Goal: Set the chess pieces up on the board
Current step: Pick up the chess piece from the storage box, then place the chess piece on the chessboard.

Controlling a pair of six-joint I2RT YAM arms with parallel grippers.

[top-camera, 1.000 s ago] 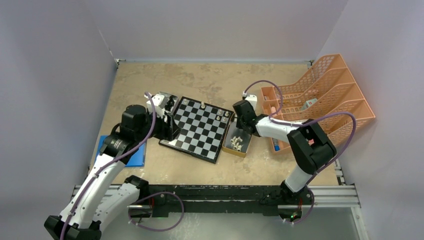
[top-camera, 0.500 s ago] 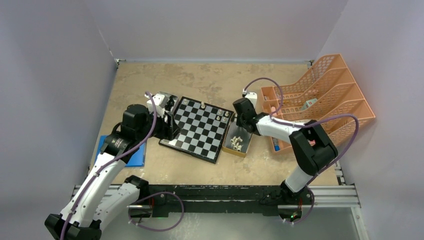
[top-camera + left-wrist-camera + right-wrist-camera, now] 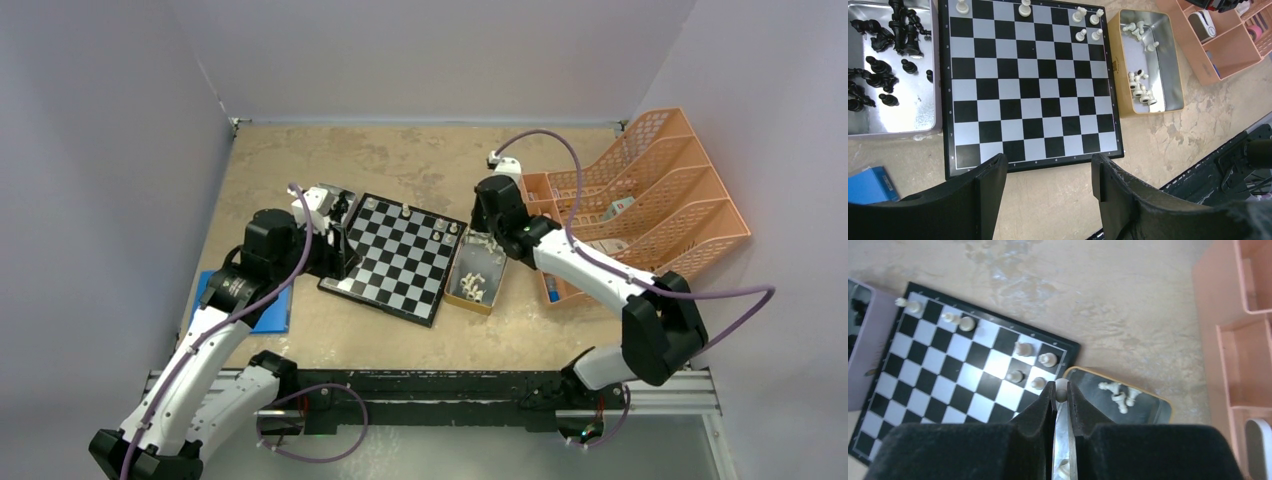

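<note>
The right gripper (image 3: 1061, 391) is pinched shut on 1 cream-white piece (image 3: 1061, 386), held above the gold tray (image 3: 1148, 407) just right of the board (image 3: 943, 385) and its far right corner. Only the tiny head seems caught, so the piece could twist or slip out while crossing. Lowering it among the placed white pieces (image 3: 1048, 359) crowded in that corner risks the broad fingers toppling a neighbour. The left gripper (image 3: 1048, 172), jaws apart and empty, hovers over the board's left edge. The black pieces (image 3: 903, 32) lie in the silver tray (image 3: 903, 110) at left.
</note>
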